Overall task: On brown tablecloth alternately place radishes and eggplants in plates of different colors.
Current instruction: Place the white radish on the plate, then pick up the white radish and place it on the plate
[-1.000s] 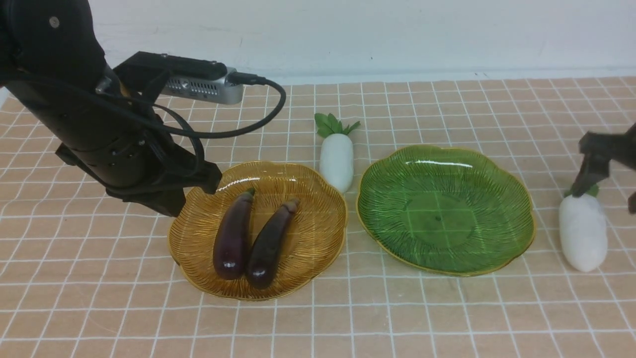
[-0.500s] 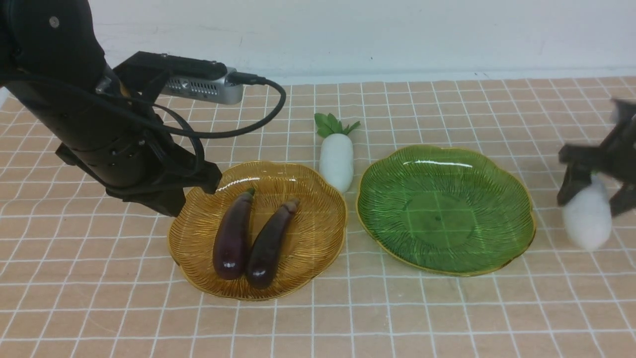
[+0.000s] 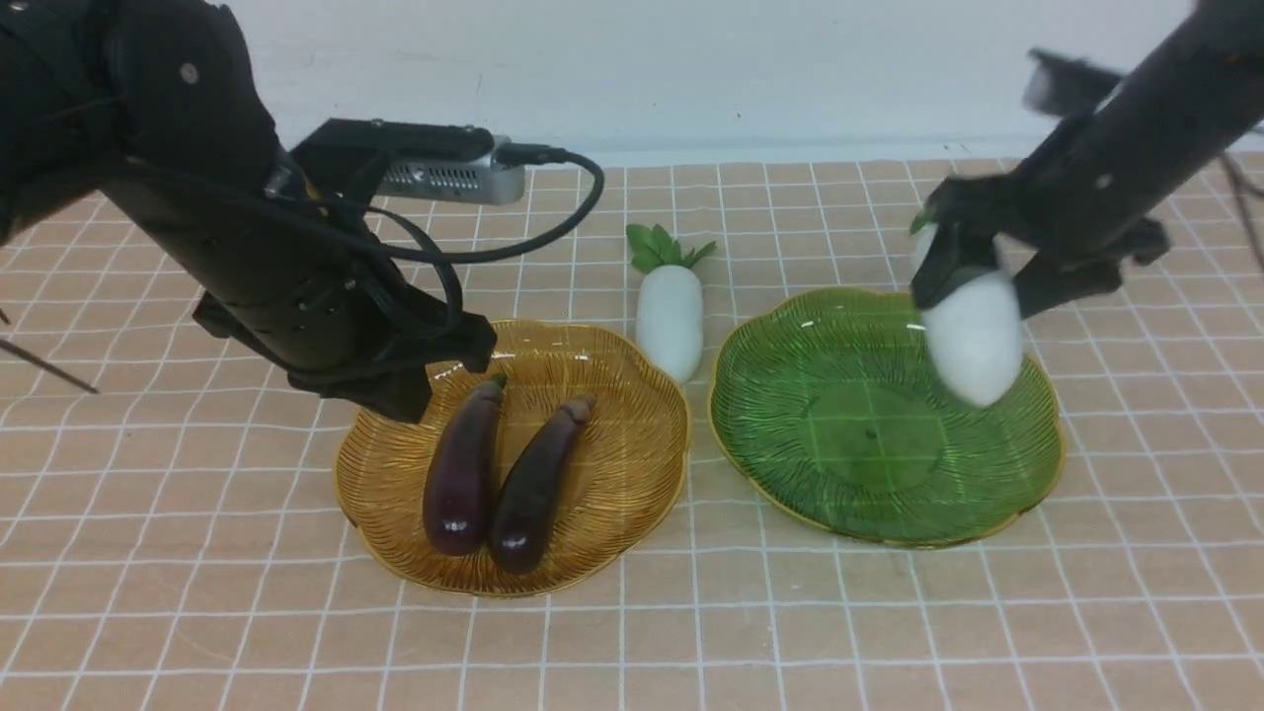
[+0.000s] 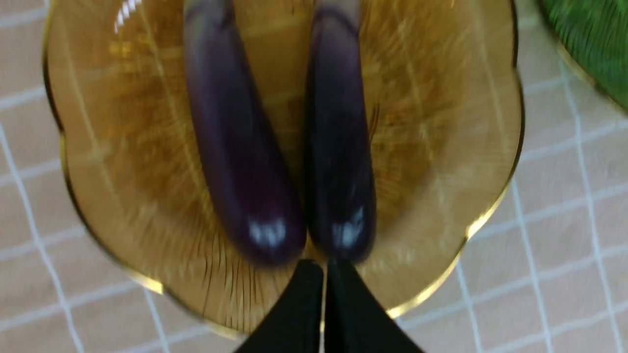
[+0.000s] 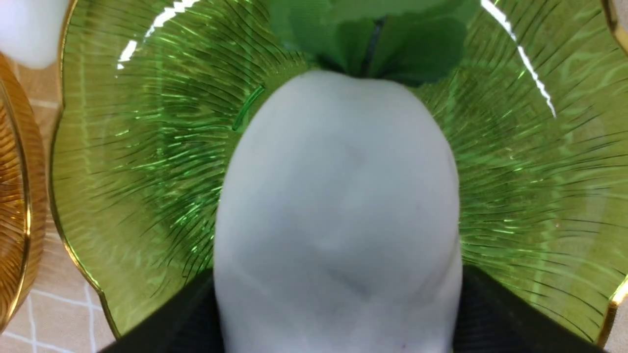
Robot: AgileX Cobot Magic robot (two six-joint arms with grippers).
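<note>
The right gripper (image 3: 987, 286) clamps the held radish (image 3: 973, 341) across its plump body. The jaws are spread wide because the root is thick. The grip sits close under the leaf tuft (image 5: 373, 34), so the rounded tip hangs down and forward. The radish hangs over the green plate (image 3: 839, 444), near that plate's two o'clock edge, which suits a carry toward the middle and a release there. The front view is smeared at this spot. The radish looks clear of the glass, though I cannot be sure of the gap.

The two eggplants (image 3: 462, 472) lie side by side, touching, in the amber plate (image 3: 612, 474). Their stems point between twelve and one o'clock and their rounded ends toward six. They share one plate because the sorting goes by kind, one colour for each vegetable. The left gripper (image 4: 324, 294) is pressed closed on nothing. Its arm hovers at the amber plate's ten o'clock side, out of the right arm's way.

The second radish (image 3: 670, 316) lies on the brown tablecloth (image 3: 197, 592), just beyond the amber plate's one o'clock rim. That is also about ten o'clock of the green plate. Its leaves point toward twelve. It is likely the last piece left to join the green plate.
</note>
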